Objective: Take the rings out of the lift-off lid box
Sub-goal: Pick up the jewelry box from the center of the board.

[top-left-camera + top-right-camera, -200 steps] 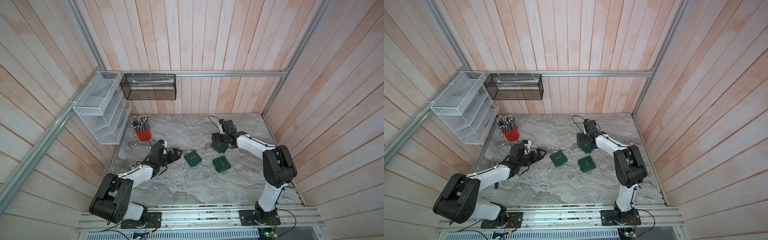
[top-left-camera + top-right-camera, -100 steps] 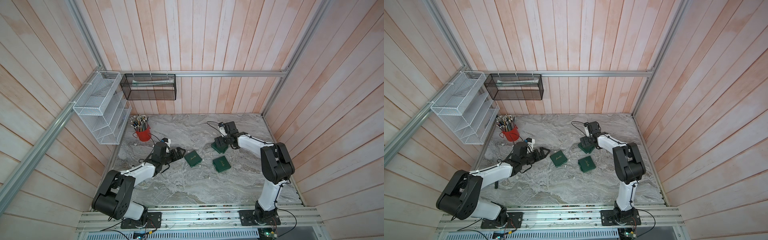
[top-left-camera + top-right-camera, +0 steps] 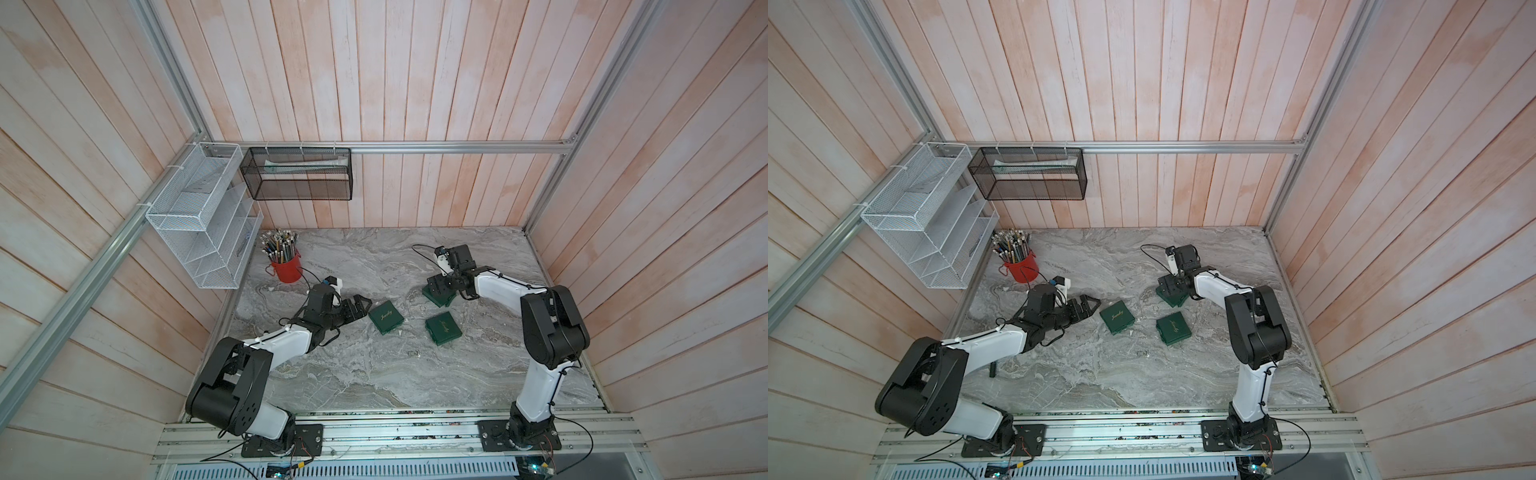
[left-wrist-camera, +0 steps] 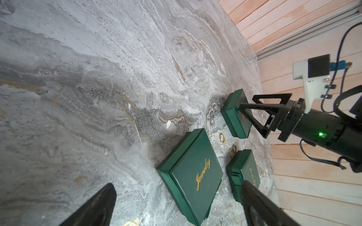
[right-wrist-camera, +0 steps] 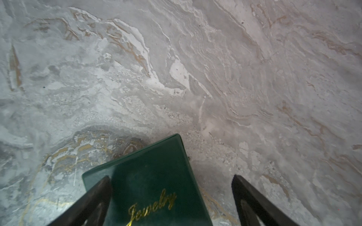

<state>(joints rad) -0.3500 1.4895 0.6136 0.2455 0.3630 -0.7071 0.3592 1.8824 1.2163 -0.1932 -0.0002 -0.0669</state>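
Three green boxes lettered "Jewelry" lie shut on the marble table; I cannot tell which one is the lift-off lid box. On the left box (image 3: 386, 318) (image 4: 193, 176) the lid sits skewed on its base. My left gripper (image 3: 360, 308) (image 4: 178, 185) is open, its fingers low and just short of this box. My right gripper (image 3: 439, 289) (image 5: 170, 177) hangs open over the far box (image 3: 436, 294) (image 5: 148, 176), one finger above its edge. A third box (image 3: 444, 328) (image 4: 244, 172) lies nearer. Two or three small rings (image 4: 222, 138) (image 4: 233, 149) lie on the table between the boxes.
A red cup of pencils (image 3: 284, 264) stands at the back left of the table (image 3: 374, 374). A white wire rack (image 3: 199, 216) and a black mesh basket (image 3: 299, 174) hang on the walls above it.
My left gripper has slid a little toward the left box. The right gripper has stayed over the far box with only a slight shift. The boxes have not moved.
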